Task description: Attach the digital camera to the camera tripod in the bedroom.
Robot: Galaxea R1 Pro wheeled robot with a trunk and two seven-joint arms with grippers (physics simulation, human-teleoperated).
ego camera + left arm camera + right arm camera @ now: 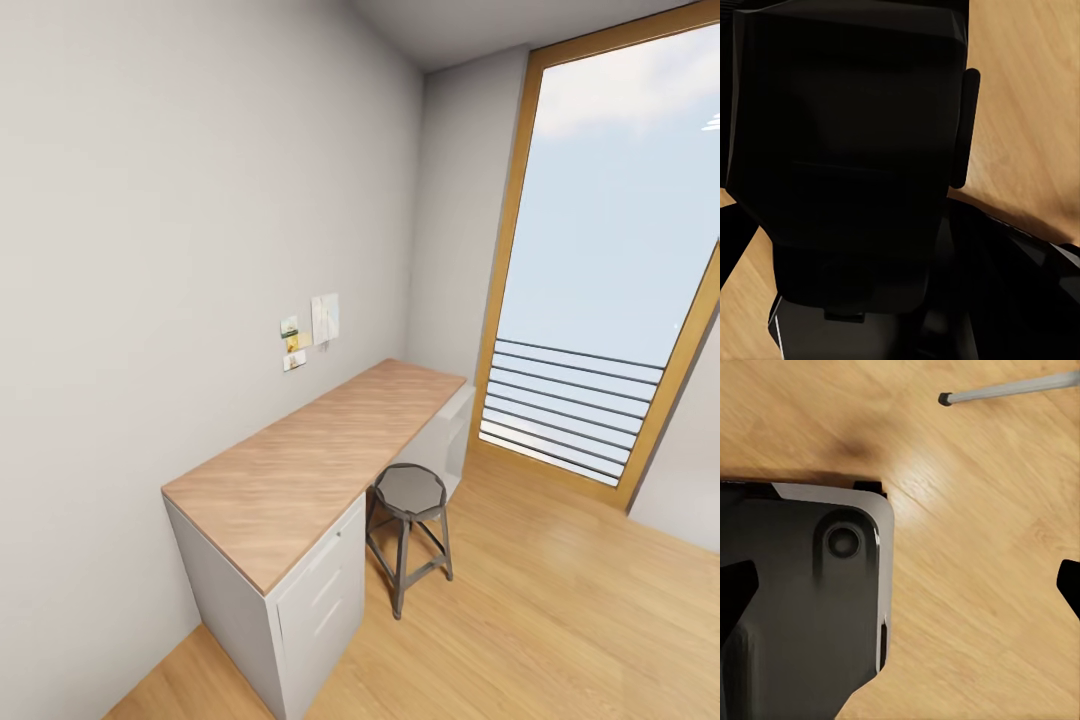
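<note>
Bedroom corner ahead: wooden desk [320, 450], grey stool [410, 495], tall window [610, 260]. I see no digital camera yet. Right wrist view catches 1 silver leg of the camera tripod [1009, 388] over the floor [975, 585], so I judge it near. Both grippers' state I cannot tell.

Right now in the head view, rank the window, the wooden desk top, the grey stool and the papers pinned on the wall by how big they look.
1. Window, largest, running off the frame's top and right.
2. Wooden desk top.
3. Grey stool, clearly smaller than the desk top.
4. Papers on the wall, smallest; they also sit farther from the camera, which shrinks them further.
</note>
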